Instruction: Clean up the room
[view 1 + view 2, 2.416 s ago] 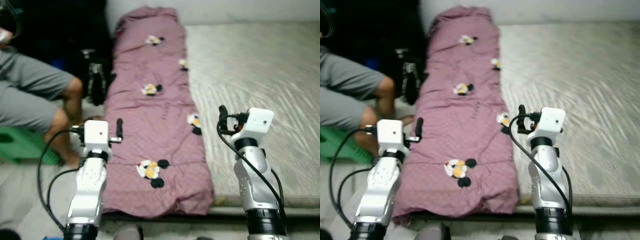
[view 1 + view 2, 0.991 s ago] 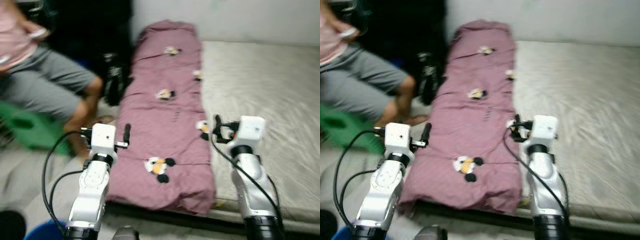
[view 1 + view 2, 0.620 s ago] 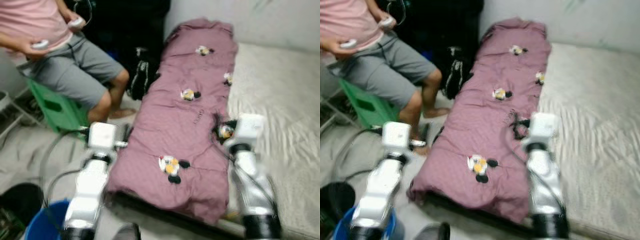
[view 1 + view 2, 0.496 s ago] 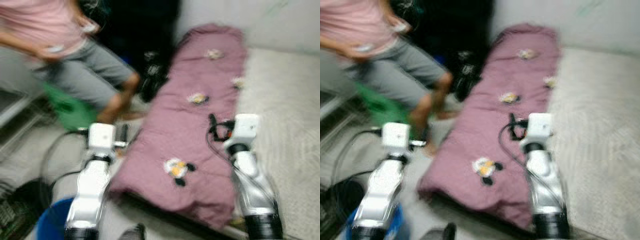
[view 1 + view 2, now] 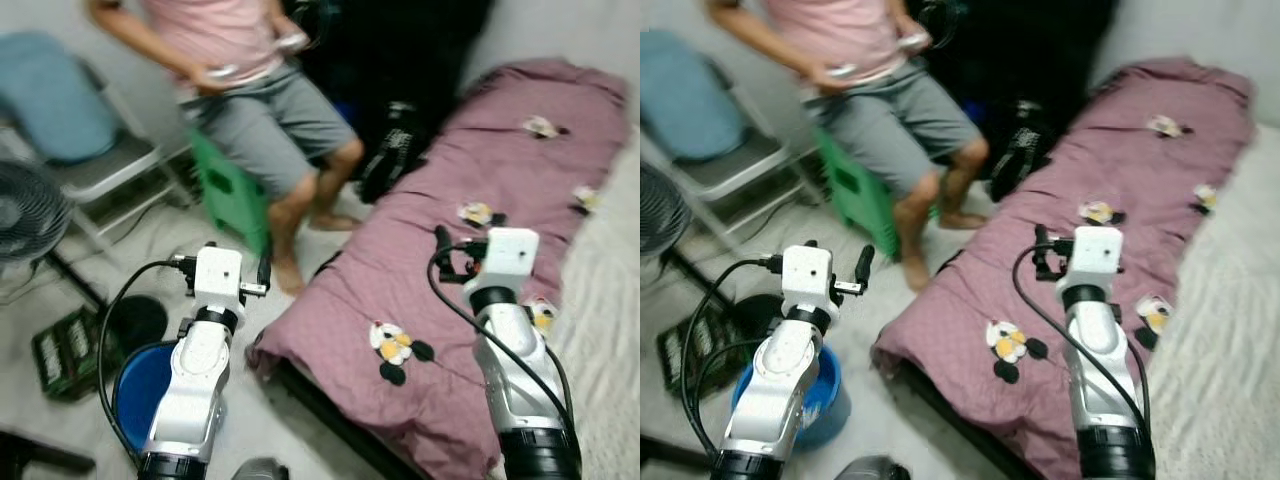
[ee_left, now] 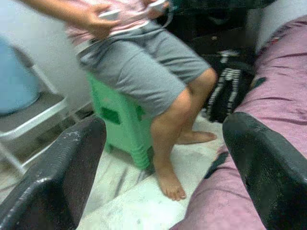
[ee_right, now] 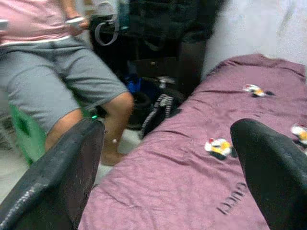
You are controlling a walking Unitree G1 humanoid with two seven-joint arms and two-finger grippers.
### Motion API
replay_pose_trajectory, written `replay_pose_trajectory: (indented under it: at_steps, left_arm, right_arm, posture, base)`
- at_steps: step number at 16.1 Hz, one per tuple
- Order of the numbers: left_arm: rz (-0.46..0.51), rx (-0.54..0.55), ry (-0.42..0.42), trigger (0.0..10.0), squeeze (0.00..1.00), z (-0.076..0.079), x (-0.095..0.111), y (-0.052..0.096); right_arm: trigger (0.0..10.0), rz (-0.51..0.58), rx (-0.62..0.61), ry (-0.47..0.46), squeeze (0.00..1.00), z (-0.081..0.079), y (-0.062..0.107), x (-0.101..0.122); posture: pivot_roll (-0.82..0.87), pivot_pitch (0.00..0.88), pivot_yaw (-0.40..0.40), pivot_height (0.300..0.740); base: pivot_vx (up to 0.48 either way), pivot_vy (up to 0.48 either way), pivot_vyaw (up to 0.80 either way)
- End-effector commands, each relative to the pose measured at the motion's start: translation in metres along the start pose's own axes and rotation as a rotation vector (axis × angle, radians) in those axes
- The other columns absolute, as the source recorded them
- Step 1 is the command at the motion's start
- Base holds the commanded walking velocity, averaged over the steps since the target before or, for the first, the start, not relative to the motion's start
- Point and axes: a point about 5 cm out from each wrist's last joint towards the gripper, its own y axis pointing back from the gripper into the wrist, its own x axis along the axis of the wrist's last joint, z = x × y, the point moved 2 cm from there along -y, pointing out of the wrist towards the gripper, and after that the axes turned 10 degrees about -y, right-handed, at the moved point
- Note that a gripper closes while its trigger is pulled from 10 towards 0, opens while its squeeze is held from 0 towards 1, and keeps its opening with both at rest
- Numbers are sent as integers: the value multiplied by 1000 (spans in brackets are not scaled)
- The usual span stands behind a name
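Note:
A purple blanket [image 5: 360, 290] printed with cartoon mice lies lengthwise along the left edge of a pale mattress [image 5: 1230, 330]. My left gripper [image 5: 264, 264] is raised over the floor beside the blanket's near corner. It is open with nothing in it, and its two fingers [image 6: 62, 172] stand wide apart in the left wrist view. My right gripper [image 5: 441, 242] hovers above the middle of the blanket. It is also open and holds nothing, with both fingers [image 7: 273, 167] far apart.
A person [image 5: 260, 110] sits on a green stool [image 5: 230, 190] just left of the blanket, feet on the floor. A blue bucket [image 5: 135, 385] stands under my left arm. A fan [image 5: 20, 210], a grey chair [image 5: 110, 170], a bottle crate [image 5: 65, 350] and a black bag [image 5: 390, 150] crowd the left.
The camera has swung to the left, so the bed now lies to the right and the person, chair, fan and bucket have come into view. Both arms have shifted a little and are still raised.

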Motion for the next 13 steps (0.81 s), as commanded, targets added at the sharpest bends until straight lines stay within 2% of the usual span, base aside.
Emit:
replay_pose_trajectory:
  at_steps: [1,13]
  left_arm:
    - [-13,36,-15,10000,0,-10,-3,1]
    - [-13,36,-15,10000,0,-10,-3,1]
  right_arm:
    - [10000,2,29,-17,0,-10,-1,0]
    - [10000,2,29,-17,0,-10,-1,0]
  posture:
    - [-57,0,34,740]
    - [-57,0,34,740]
  base:
    - [0,0,794]
    - [0,0,794]
